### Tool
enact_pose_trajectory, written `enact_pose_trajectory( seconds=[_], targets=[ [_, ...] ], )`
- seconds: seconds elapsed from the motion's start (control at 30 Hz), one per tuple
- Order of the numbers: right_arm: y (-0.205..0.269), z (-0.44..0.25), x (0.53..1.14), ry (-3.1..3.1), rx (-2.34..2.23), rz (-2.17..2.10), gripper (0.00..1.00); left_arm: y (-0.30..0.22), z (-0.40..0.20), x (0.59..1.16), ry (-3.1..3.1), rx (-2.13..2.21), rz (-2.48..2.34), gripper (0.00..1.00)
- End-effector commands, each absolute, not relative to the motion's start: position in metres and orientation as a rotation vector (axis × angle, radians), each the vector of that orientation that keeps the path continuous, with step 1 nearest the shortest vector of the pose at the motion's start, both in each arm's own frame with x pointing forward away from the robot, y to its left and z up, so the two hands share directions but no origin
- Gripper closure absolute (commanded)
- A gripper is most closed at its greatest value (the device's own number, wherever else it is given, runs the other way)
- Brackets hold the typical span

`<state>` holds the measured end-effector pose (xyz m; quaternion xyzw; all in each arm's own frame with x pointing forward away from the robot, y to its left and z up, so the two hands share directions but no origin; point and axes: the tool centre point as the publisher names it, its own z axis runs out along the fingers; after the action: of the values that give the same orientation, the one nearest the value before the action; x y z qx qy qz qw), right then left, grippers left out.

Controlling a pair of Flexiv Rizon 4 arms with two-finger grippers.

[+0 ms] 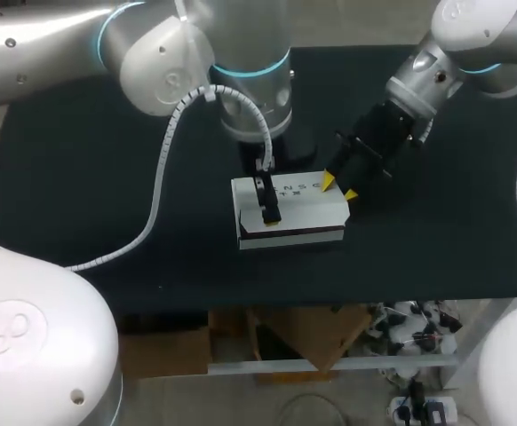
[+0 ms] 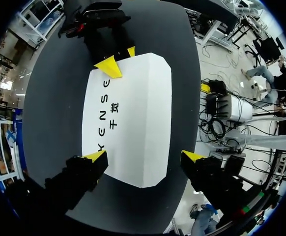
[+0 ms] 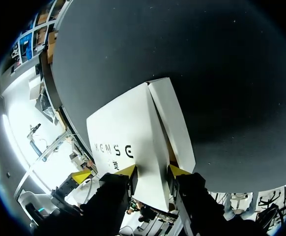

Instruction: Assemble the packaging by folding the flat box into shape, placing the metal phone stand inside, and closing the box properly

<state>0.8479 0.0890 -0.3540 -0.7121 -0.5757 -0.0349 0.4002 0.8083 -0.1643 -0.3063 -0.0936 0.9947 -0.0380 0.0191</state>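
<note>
Straddling the white box (image 1: 294,209) at the middle of the table (image 1: 81,160), our left gripper (image 2: 144,156) has its jaws apart, probably to steady it. Our right gripper (image 3: 151,172) meets the box's end edge, likely tucking the closure; whether it grips, we cannot tell.

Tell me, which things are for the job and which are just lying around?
For the job: white box, left hand, right hand.
Just there: dark table, coiled white cable from the left arm.
</note>
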Motion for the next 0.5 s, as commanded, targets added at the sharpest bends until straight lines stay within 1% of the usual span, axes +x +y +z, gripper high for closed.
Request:
enact_pose_trajectory(
  seconds=[0.03,0.5],
  targets=[
    [0.089,-0.355,0.849,-1.455,-1.8,-0.086,0.59,-0.166,-0.311,0.807,3.08,-0.289,-0.105,0.0],
    [0.089,-0.355,0.849,-1.455,-1.8,-0.086,0.59,-0.167,-0.325,0.812,3.069,-0.292,-0.079,0.0]
  ],
)
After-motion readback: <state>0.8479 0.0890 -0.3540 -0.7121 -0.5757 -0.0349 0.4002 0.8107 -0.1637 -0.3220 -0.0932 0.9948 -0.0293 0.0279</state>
